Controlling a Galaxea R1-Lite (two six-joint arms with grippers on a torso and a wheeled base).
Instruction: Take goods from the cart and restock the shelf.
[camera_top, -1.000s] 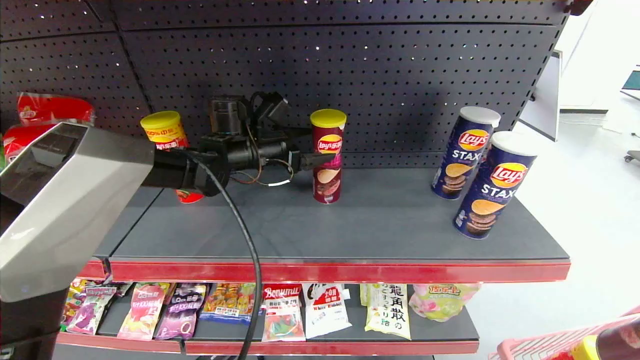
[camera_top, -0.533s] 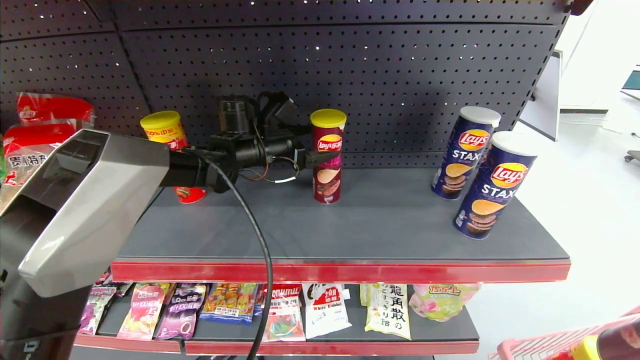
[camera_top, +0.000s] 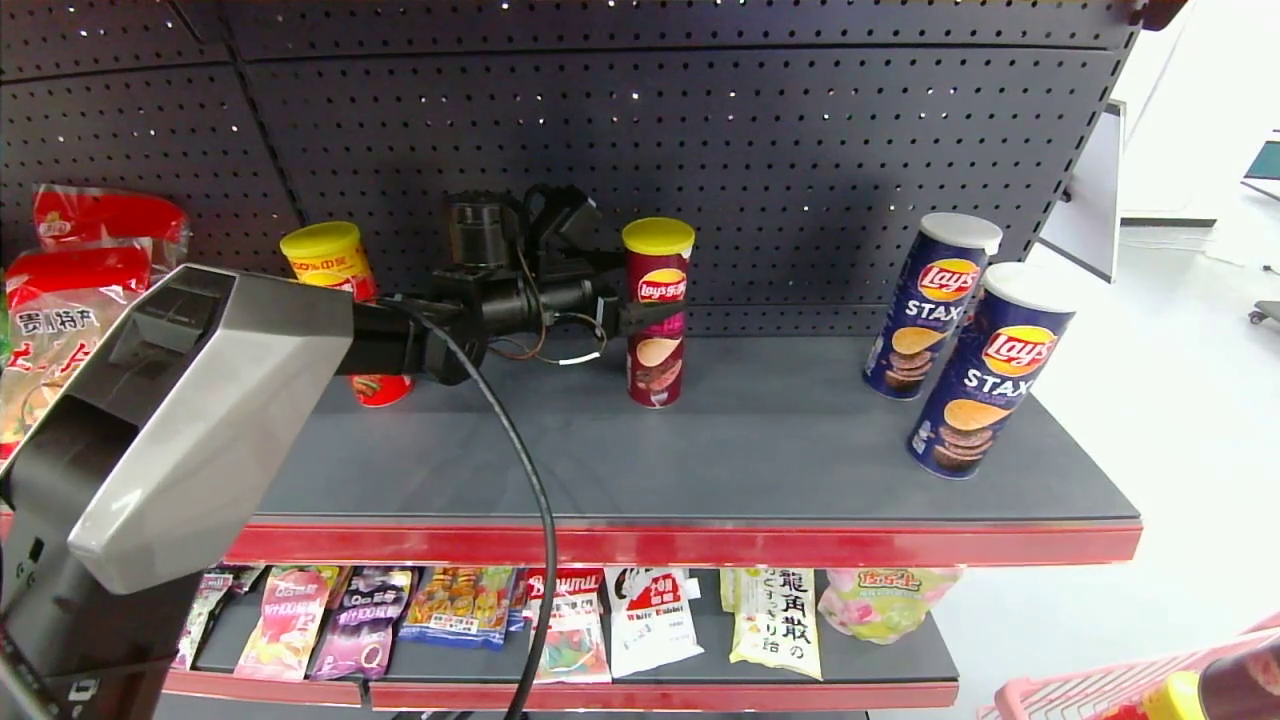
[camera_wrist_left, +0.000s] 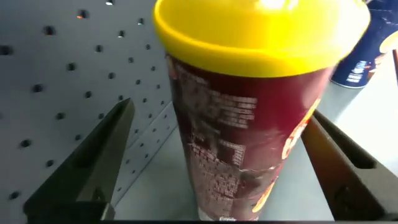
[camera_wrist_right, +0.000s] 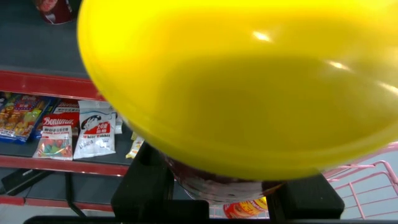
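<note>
Left gripper (camera_top: 655, 315) sits level with the upper half of the maroon can (camera_top: 657, 345), jaws spread, one finger (camera_wrist_left: 93, 168) on each side of the body. The left wrist view shows a clear gap on the pegboard side; contact on the other side cannot be judged. This can stands upright on the top shelf (camera_top: 700, 460), long axis vertical, yellow lid uppermost, close to the pegboard (camera_top: 800, 150).

Right gripper (camera_wrist_right: 224, 190) is clamped on a second can (camera_wrist_right: 236, 81), fingers against either side of its body, yellow lid end facing the wrist camera. The head view places this can at the lower right, above the pink cart (camera_top: 1060, 690), long axis tilted, lid out of view.

Also on the top shelf are a red can (camera_top: 335, 265), partly behind the left arm, and two blue cans (camera_top: 930, 305), upright and close together toward the right end. Snack packets (camera_top: 560, 620) lie on the lower shelf.
</note>
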